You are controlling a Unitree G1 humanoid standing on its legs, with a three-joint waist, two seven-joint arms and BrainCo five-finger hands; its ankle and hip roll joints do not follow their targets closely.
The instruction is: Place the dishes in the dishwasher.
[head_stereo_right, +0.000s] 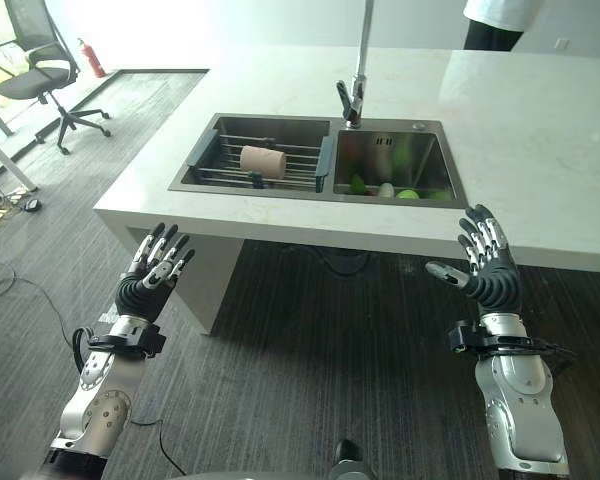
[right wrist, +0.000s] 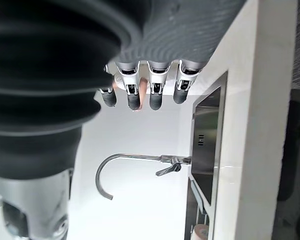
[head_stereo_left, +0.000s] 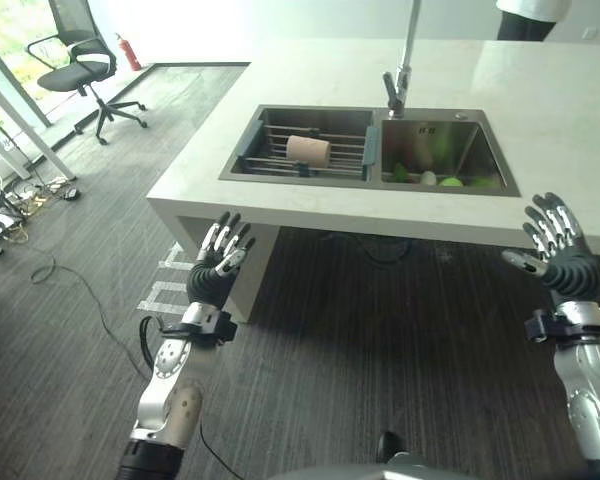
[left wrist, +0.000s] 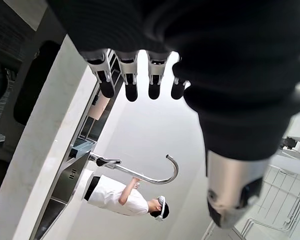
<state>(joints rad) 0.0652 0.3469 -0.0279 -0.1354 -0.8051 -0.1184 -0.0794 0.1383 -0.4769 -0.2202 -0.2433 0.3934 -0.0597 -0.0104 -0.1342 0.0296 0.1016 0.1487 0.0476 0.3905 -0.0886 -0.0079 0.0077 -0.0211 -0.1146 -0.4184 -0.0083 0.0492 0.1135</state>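
Observation:
A tan cup (head_stereo_left: 308,151) lies on its side on the wire rack (head_stereo_left: 280,160) in the left basin of the steel sink (head_stereo_left: 370,183). Green and white items (head_stereo_left: 442,180) sit at the bottom of the right basin. My left hand (head_stereo_left: 218,262) is raised, open, below the counter's front left corner, fingers straight and holding nothing. My right hand (head_stereo_left: 558,248) is open too, held up in front of the counter's edge to the right of the sink. Both hands are well short of the cup.
The white counter (head_stereo_left: 540,110) carries a tall curved faucet (head_stereo_left: 404,60) behind the sink. A person in a white top (head_stereo_left: 528,15) stands at the far side. An office chair (head_stereo_left: 80,65) and a red extinguisher (head_stereo_left: 128,52) are at the far left on grey flooring.

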